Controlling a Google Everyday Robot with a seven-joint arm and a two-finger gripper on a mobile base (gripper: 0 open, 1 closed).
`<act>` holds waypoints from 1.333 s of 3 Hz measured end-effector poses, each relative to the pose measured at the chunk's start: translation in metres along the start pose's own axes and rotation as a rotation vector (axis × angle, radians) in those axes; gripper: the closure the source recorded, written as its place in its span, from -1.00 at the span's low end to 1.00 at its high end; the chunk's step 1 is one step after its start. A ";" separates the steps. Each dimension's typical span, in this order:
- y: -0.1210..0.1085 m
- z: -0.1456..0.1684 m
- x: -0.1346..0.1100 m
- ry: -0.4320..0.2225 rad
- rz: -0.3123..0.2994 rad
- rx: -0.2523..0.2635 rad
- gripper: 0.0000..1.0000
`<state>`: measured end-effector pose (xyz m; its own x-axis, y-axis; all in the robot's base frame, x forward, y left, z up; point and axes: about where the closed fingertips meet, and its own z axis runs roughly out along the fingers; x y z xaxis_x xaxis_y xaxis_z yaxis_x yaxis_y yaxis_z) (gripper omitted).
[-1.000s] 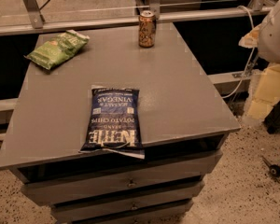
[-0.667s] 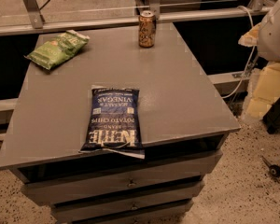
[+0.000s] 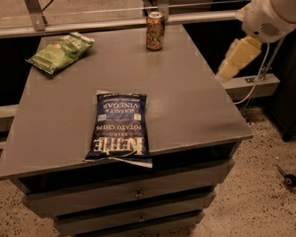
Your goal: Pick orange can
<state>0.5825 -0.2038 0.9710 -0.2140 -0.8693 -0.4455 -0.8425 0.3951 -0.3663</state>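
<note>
Gripper [image 3: 237,58] is off the right edge of the table [image 3: 192,102], hanging in the air past the far-right corner, below the white arm housing [image 3: 278,6] in the top-right of the view. It looks pale yellow and motion-blurred; it's open, and nothing is visibly in it. It's not touching the table or anything on it. A white cable [image 3: 255,83] drops from the metal rail behind the arm down past the gripper. The orange can [image 3: 155,31] stands upright on the grey tabletop at the far edge, roughly centre, just in front of the metal rail [image 3: 89,24] that runs behind the table. The can is well apart from the gripper, to its left, with bare tabletop between them. A green chip bag [image 3: 61,52] lies flat at the far-left corner, well apart from the can. A blue Kettle chip bag [image 3: 119,127] lies flat near the front edge, label upside down to the camera, its bottom end slightly over the lip. Drawers [image 3: 138,194] sit under the top, all closed. Speckled floor [image 3: 256,191] on the right.
</note>
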 end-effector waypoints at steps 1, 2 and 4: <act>-0.046 0.045 -0.033 -0.125 0.094 0.038 -1.00; -0.053 0.078 -0.069 -0.213 0.126 0.069 -1.00; -0.064 0.101 -0.096 -0.305 0.180 0.093 -1.00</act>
<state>0.7073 -0.1158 0.9543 -0.1860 -0.6604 -0.7275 -0.7529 0.5715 -0.3263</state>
